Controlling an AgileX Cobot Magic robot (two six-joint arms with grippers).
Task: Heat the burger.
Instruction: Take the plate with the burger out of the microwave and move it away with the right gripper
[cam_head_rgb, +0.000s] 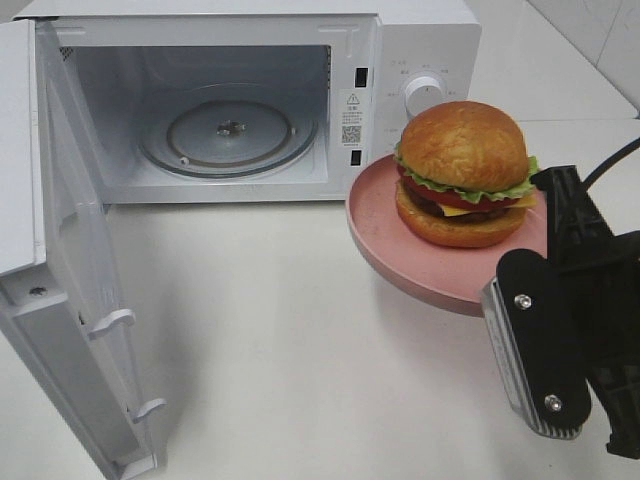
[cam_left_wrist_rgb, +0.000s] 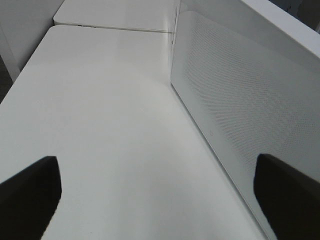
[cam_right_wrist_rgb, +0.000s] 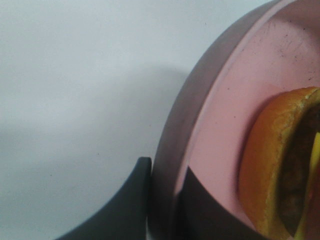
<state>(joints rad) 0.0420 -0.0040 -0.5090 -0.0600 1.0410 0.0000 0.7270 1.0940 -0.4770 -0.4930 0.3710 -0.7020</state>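
Your right gripper (cam_right_wrist_rgb: 162, 200) was clamped on the rim of the round pink plate (cam_head_rgb: 400, 255), held above the white bench (cam_head_rgb: 300, 340) before the open white microwave (cam_head_rgb: 230, 100). The golden-bunned burger (cam_head_rgb: 465, 172) sat on it. Your left gripper (cam_left_wrist_rgb: 160, 192) stood wide, empty, beside the microwave door (cam_left_wrist_rgb: 240, 110).

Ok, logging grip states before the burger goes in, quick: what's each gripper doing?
Left gripper: open, holding nothing.
Right gripper: shut on the rim of the pink plate carrying the burger.
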